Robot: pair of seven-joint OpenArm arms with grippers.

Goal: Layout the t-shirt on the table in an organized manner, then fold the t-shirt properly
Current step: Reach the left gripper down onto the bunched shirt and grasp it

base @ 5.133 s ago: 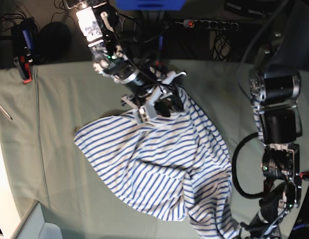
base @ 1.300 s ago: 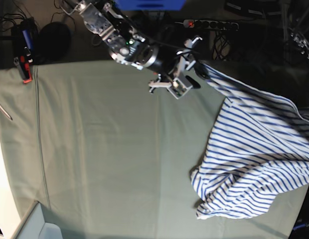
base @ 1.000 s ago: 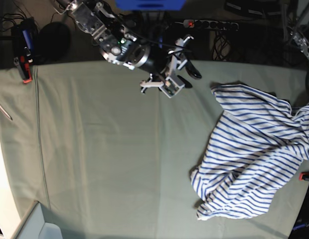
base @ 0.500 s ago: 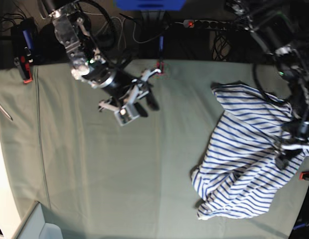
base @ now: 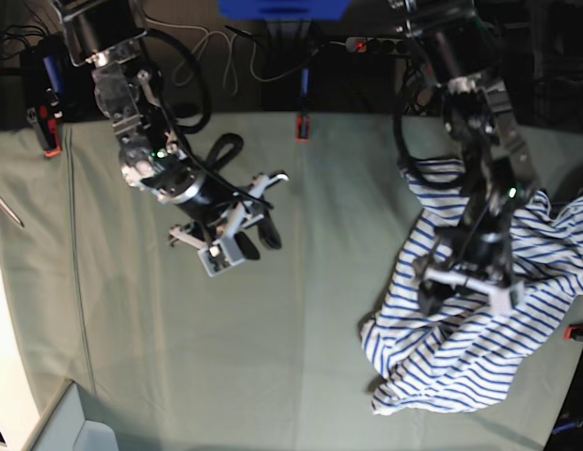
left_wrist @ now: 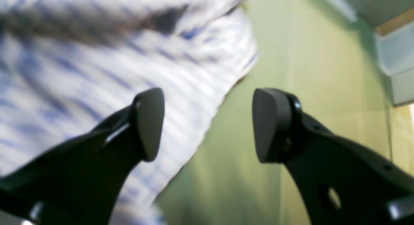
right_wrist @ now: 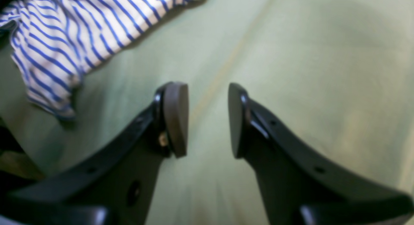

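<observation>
Under the parted left fingers point(left_wrist: 148, 121) lies the t-shirt point(left_wrist: 97, 63), ungripped.

Base camera is looking down on the table point(base: 301, 329) at a slant; both wrist cameras are peering close past their fingers, sharing the t-shirt point(base: 480, 338).

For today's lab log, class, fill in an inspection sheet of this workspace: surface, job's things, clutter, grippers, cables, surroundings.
Surface: table under pale green cloth, faintly creased.
Job's things: t-shirt crumpled in a heap on the base view's right side, not laid out.
Clutter: nothing seen.
Grippers: left gripper open over the shirt's edge, holding nothing; right gripper open over bare cloth, holding nothing.
Cables: loose cables and a power strip behind the table.
Surroundings: red clamps at the table's edges.
</observation>
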